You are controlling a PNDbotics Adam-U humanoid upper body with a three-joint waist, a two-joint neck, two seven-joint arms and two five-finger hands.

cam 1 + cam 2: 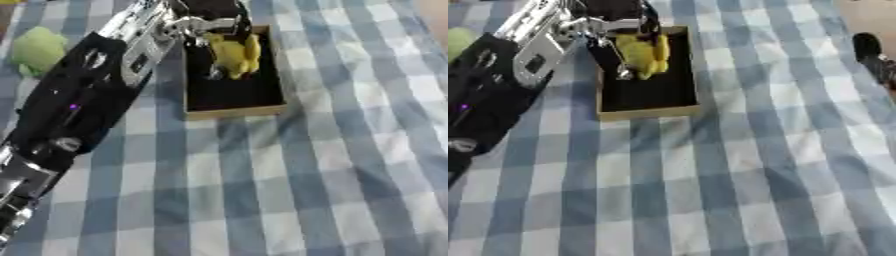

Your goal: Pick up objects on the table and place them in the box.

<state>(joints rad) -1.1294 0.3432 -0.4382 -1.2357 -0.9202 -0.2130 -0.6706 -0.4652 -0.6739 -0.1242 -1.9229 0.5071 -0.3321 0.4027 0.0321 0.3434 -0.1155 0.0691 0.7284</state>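
Observation:
A shallow box with a black inside and a tan rim [234, 112] lies at the top middle of the checked cloth. My left arm reaches up from the lower left, and my left hand [208, 22] hangs over the box's far end. Its fingers curl round a yellow soft object [236, 55], which sits low inside the box; one silver finger [213, 74] points down beside it. A pale green soft object [38, 50] lies on the cloth left of the arm. My right hand [869, 50] shows only as a dark shape at the right edge.
The blue and white checked tablecloth [289, 185] covers the whole table. My left forearm [79, 105] lies across the cloth between the green object and the box.

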